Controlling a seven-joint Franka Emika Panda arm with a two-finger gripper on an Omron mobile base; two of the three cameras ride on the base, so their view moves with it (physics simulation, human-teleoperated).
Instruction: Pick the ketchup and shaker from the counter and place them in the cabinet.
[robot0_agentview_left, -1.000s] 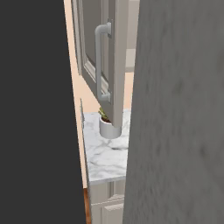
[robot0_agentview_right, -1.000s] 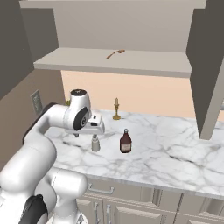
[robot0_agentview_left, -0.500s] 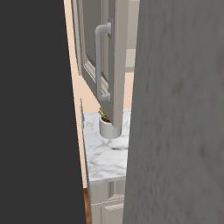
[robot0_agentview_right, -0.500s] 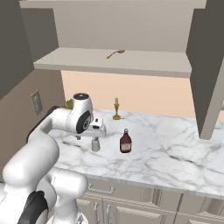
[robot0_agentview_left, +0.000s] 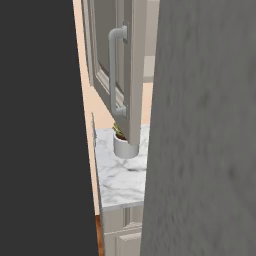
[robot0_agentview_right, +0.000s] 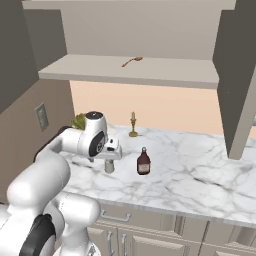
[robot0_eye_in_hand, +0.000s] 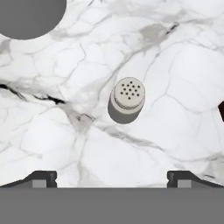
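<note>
Moved: gripper (robot0_agentview_right: 109, 159) has come lower over the shaker (robot0_agentview_right: 109, 166).
Claw: fingers spread wide, empty.
Shaker: grey, upright, perforated top, directly below.
Ketchup (robot0_agentview_right: 143, 162): probably the dark bottle beside.

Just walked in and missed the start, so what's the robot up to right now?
The gripper hangs open above the shaker, which stands upright on the marble counter; the fingertips sit wide apart and touch nothing. The ketchup bottle stands beside the shaker, untouched. The open cabinet above holds neither of them yet, just a small spoon-like item.
</note>
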